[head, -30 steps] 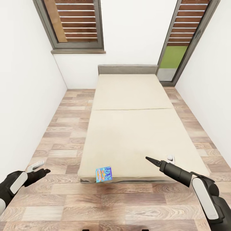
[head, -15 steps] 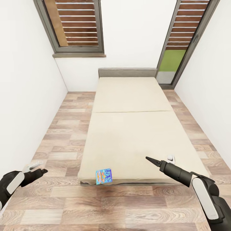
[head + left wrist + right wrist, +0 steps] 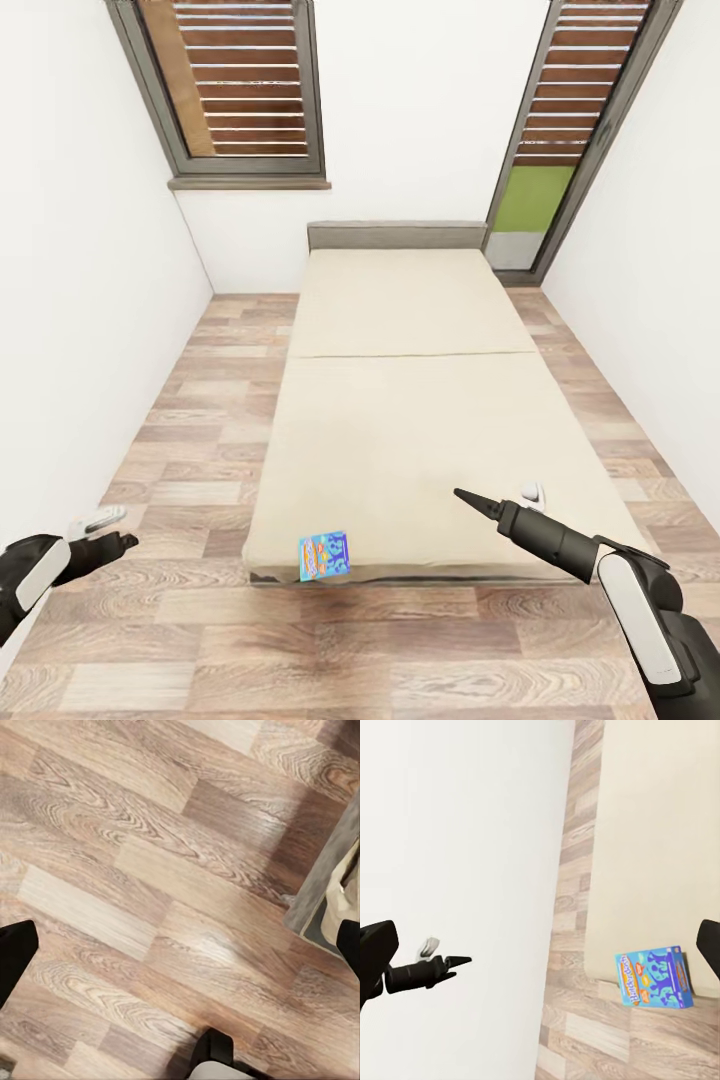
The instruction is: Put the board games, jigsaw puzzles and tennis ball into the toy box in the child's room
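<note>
We see the bed (image 3: pixel 400 400) ahead, beige mattress, grey headboard against the white far wall between two grey-framed windows. A small blue board game (image 3: pixel 325 555) lies at the foot edge of the mattress, slightly overhanging toward the wood-plank floor (image 3: pixel 200 400). Right claw (image 3: pixel 465 497) hovers over the mattress's near right part, well apart from the game; fingers are spread wide open. Left claw (image 3: pixel 125 541) hangs low over the floor beside the left wall; open or closed: cannot tell.
</note>
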Controlling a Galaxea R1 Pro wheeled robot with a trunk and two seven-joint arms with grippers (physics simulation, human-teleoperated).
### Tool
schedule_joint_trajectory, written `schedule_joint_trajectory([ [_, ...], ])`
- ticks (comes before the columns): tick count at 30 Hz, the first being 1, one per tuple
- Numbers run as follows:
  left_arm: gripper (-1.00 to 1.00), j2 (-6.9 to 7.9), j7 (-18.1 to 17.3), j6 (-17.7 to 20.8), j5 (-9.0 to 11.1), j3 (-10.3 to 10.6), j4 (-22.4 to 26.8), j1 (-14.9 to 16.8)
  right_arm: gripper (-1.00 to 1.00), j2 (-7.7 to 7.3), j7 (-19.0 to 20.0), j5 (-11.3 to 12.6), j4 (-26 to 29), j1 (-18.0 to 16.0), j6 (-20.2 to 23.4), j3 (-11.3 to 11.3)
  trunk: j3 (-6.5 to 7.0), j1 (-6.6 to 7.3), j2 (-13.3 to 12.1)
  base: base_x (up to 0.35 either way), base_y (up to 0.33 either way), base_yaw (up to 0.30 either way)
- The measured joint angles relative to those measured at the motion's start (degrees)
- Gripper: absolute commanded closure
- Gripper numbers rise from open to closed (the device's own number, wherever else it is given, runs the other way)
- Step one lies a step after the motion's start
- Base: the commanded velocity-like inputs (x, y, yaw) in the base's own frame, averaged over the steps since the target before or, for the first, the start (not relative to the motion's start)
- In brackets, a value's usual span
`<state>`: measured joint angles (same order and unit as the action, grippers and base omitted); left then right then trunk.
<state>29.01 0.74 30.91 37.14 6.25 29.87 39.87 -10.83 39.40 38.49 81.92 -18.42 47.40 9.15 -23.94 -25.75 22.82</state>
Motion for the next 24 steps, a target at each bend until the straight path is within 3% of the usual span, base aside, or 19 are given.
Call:
schedule_joint_trajectory([
  [2, -1.0, -0.35, 0.06, -0.06, -1.35, 0.48, -0.11, 0.0, -1.0, -0.03, 0.02, 0.01, -0.01, 0.0, 0.0, 0.09, 0.19, 0.0, 0.0, 0.0, 0.0, 0.0],
  [8, -1.0, -2.07, 0.12, -1.47, -2.72, 0.99, -2.67, -0.16, -1.0, -0.05, 0.03, 0.17, -0.09, 0.0, -0.01, 0.22, 0.76, 0.0, 0.0, 0.0, 0.0, 0.0],
  [15, -1.0, -3.25, -0.31, -14.82, -3.36, 1.1, -16.65, -0.3, -1.0, -0.55, -0.03, 0.33, -1.04, 0.0, 0.05, 0.65, 1.41, 0.01, 0.0, 0.036, 0.0, 0.0],
  [19, -1.0, -6.19, -0.44, -21.38, -3.92, 1.15, -23.12, -1.15, -1.0, -0.94, 0.31, 0.23, -5.57, 0.05, 0.09, 1.41, 1.79, 0.0, 0.0, 0.018, 0.0, 0.0],
  [22, -1.0, -9.31, -0.42, -26.13, -6.31, 1.57, -25.54, -4.07, -1.0, -1.04, 0.48, -0.1, -10.94, 1.32, -0.61, 1.75, 2.06, 0.0, 0.0, 0.006, 0.0, 0.0],
  [24, -1.0, -10.47, -0.31, -28.32, -8.5, 1.78, -26.11, -6.22, -1.0, -1.13, 0.63, -0.23, -13.46, 3.46, -3.28, 1.91, 2.25, 0.0, 0.0, 0.003, 0.0, 0.0],
])
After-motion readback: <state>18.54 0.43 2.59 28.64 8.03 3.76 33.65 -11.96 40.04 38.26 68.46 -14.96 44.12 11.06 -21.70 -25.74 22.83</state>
